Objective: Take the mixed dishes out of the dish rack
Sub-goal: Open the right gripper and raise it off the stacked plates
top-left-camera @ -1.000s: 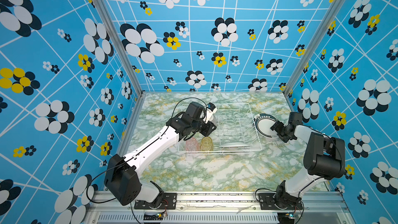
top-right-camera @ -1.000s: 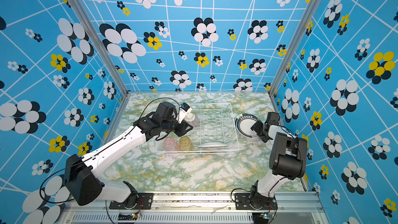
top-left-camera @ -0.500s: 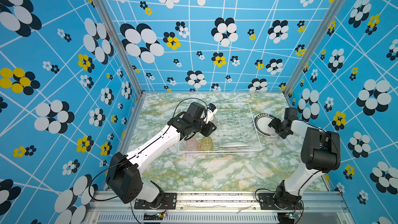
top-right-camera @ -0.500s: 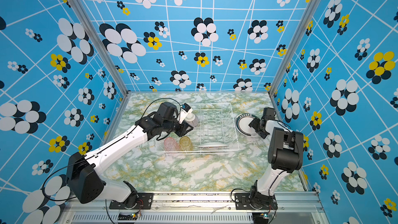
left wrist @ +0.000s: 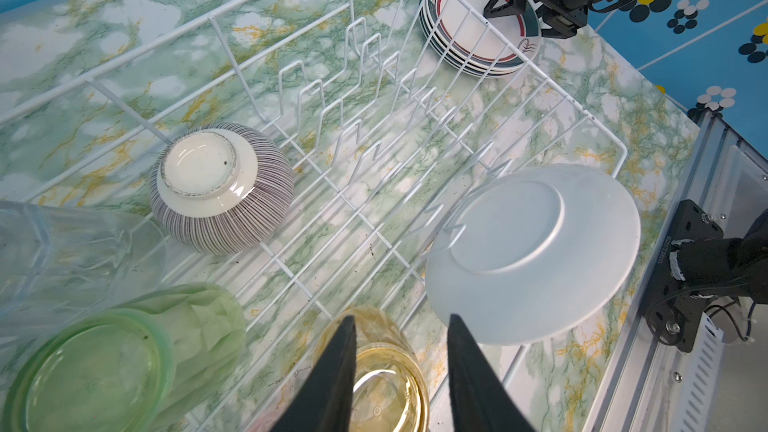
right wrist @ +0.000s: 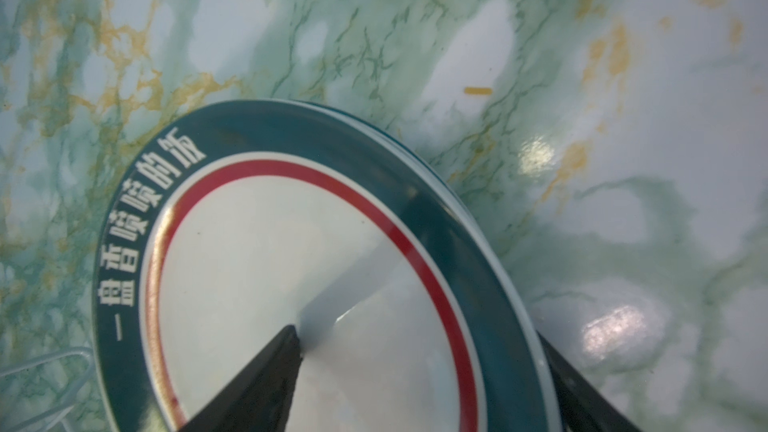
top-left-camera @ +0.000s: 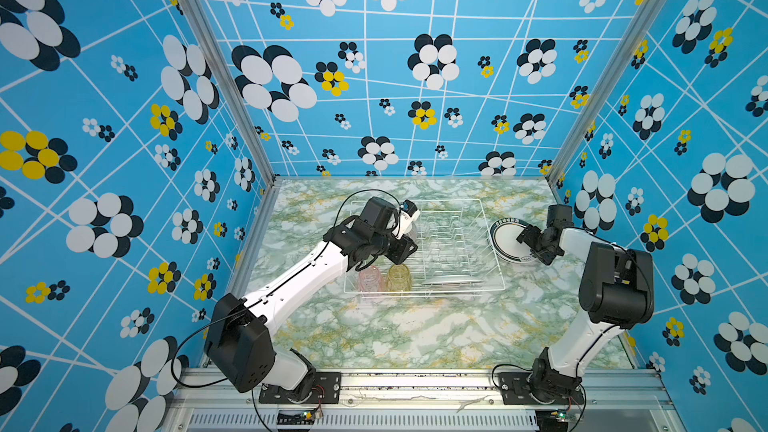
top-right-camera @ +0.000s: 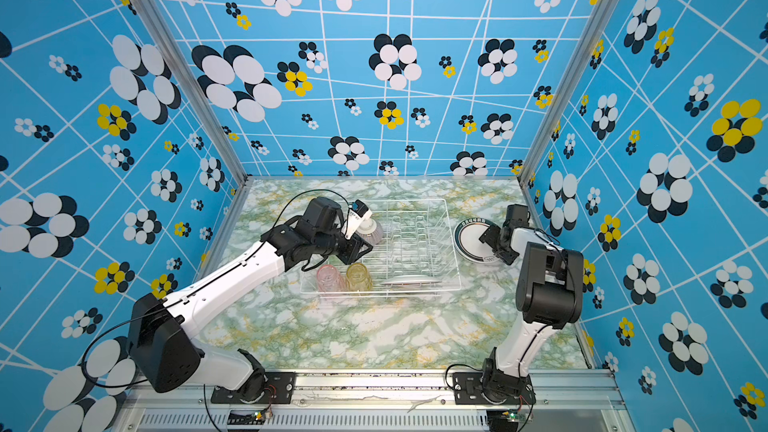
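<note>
The white wire dish rack (top-left-camera: 457, 289) holds an upturned striped bowl (left wrist: 220, 189), a white plate (left wrist: 532, 251) lying underside up against the prongs, and clear (left wrist: 62, 255), green (left wrist: 124, 359), amber (top-left-camera: 399, 278) and pink (top-left-camera: 370, 280) tumblers, all mouth down. My left gripper (left wrist: 402, 317) hovers open above the amber tumbler, holding nothing. To the right of the rack, a stack of green-rimmed plates (top-left-camera: 505, 238) lies on the table. My right gripper (right wrist: 415, 334) is open astride the stack's rim, one finger on the top plate's white centre, the other outside the rim.
The marble-patterned table (top-left-camera: 395, 338) is walled by blue flowered panels on three sides. The plate stack (top-right-camera: 467, 238) sits close to the right wall. Both arm bases (top-left-camera: 299, 388) are bolted to the metal rail at the front edge.
My right gripper has shifted a little toward the back over the plate stack, its jaws slightly wider. The left arm has hardly moved.
</note>
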Robot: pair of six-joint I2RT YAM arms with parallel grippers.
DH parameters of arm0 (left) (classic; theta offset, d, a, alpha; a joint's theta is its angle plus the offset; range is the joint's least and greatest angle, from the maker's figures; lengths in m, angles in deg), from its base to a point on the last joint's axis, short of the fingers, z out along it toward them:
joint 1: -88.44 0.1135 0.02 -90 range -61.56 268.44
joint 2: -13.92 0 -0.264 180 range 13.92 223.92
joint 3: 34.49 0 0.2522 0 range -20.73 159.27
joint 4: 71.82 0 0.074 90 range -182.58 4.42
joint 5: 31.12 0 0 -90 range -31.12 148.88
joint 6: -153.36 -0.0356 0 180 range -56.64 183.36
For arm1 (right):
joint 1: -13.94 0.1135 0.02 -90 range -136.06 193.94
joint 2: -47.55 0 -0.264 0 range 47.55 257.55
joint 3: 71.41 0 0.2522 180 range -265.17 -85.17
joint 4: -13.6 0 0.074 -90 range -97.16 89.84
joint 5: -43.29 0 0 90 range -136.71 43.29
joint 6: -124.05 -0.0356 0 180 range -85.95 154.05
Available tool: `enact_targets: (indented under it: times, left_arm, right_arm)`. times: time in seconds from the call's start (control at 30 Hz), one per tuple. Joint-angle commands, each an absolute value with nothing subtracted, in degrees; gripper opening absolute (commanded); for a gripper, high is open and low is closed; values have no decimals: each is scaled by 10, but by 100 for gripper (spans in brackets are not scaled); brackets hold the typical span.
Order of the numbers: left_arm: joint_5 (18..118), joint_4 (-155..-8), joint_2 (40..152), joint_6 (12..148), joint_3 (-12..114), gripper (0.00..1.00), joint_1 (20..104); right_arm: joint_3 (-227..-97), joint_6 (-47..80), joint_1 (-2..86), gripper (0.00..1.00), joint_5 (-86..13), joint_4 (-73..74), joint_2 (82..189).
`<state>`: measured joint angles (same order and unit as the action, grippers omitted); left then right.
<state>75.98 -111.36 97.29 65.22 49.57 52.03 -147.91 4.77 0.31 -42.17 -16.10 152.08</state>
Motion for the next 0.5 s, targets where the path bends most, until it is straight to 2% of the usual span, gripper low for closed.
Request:
enact_targets:
  times: [0.0,0.47]
  left_arm:
    - [758,-1134,979,642,512,38,519]
    - [752,-1135,962,641,501,39,518]
  right_arm:
    - [-1472,57,7,83,-445,-193,1521]
    - [-1409,80,-18,86,-428,-199,1372]
